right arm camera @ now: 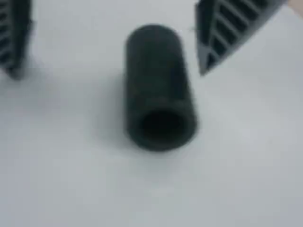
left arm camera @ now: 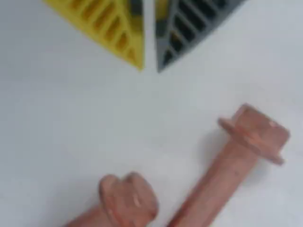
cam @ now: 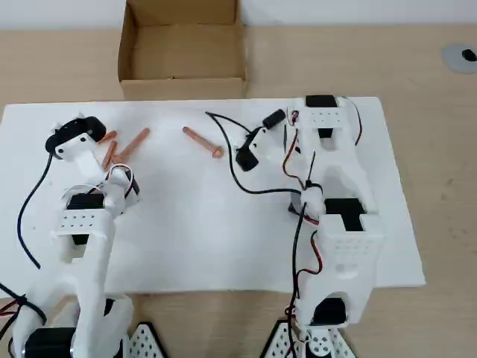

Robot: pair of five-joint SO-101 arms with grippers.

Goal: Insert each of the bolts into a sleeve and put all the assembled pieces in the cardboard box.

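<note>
Copper bolts [left arm camera: 236, 156] lie on white surface [cam: 223, 239] near left tool [left arm camera: 150, 64], which is almost closed and empty. Right tool [right arm camera: 110, 73] wide open astride black sleeve [right arm camera: 158, 90], no grip yet. Step: first pickup. Next, probably: close squarely on sleeve.

Non-task stuff: the surface [cam: 432, 97] is a light wood-look top, and a big white sheet [cam: 201, 231] lies flat over most of it, with slightly uneven edges. Bare wood shows along the far side, down the right side and in a strip at the front. Way over at the far right edge there's a round grey disc [cam: 460, 57] set in the wood with a dark hole in it, well apart from the sheet. A pale band [cam: 358, 11] runs behind the far edge, can't tell what it is.
</note>
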